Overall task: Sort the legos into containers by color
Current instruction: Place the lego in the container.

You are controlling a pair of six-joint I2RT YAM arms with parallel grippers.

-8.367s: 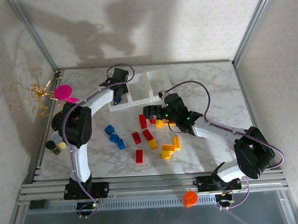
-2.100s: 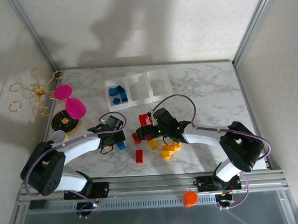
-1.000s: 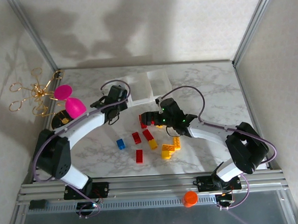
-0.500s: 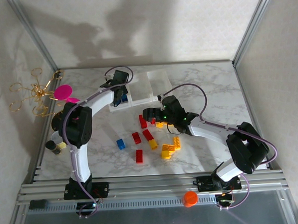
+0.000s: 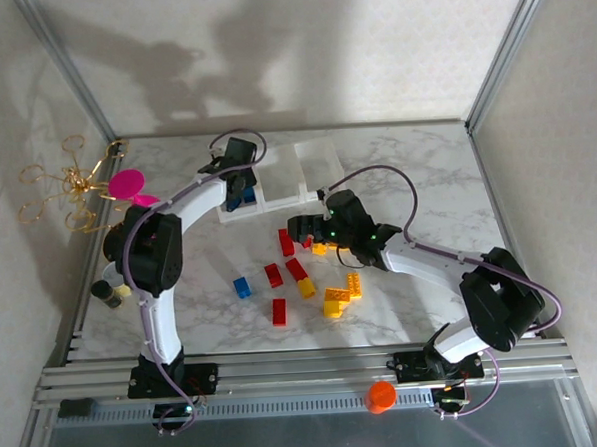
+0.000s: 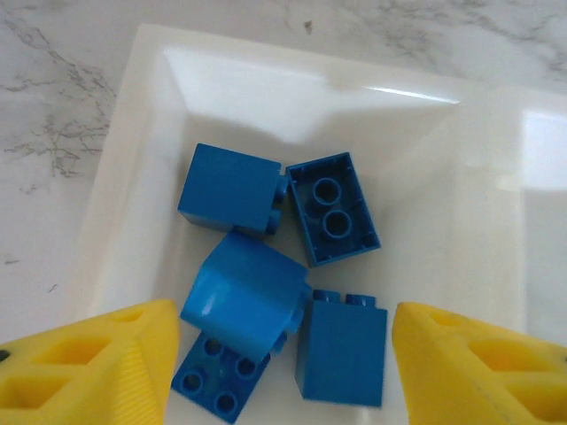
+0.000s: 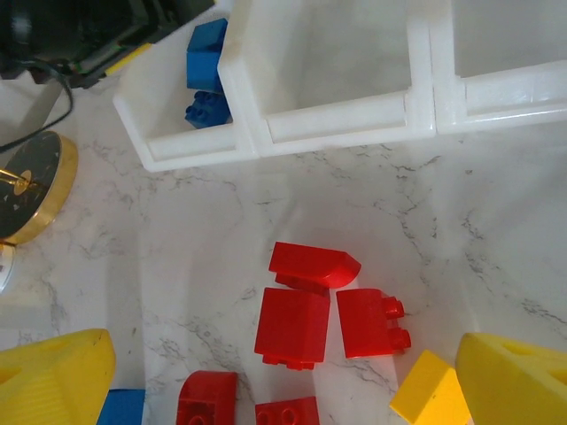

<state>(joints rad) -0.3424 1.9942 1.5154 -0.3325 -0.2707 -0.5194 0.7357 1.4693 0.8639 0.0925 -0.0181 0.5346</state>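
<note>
While the left gripper (image 5: 239, 192) hangs over the left box of the white tray (image 5: 320, 160), its yellow fingers (image 6: 89, 367) stand apart and touch nothing. The tray lies at the back of the table (image 5: 416, 177). Its three boxes run in a row from left to right, and the right end sits a little farther back. Five blue bricks (image 6: 230, 189) lie in a heap in the left box. One is upside down, so its hollow side with two rings shows. One has its bumps up. One with a round top (image 6: 246, 297) leans on the others. The other two boxes look bare. The right gripper (image 5: 297, 227) is over the middle of the table, with its yellow fingers (image 7: 53, 376) wide apart and nothing between them. Below it lie red bricks (image 7: 292, 328) on their sides, close together, with a yellow brick (image 7: 430, 398) just beside them. More yellow bricks (image 5: 334, 295) sit nearer the arms, and one blue brick (image 5: 242, 287) lies alone on the table. About eight seconds ago three blue bricks lay on the table. Two seconds ago the left gripper was down low beside the loose blue brick, and now it is up over the tray. Half a second ago its fingers were closer together.
</note>
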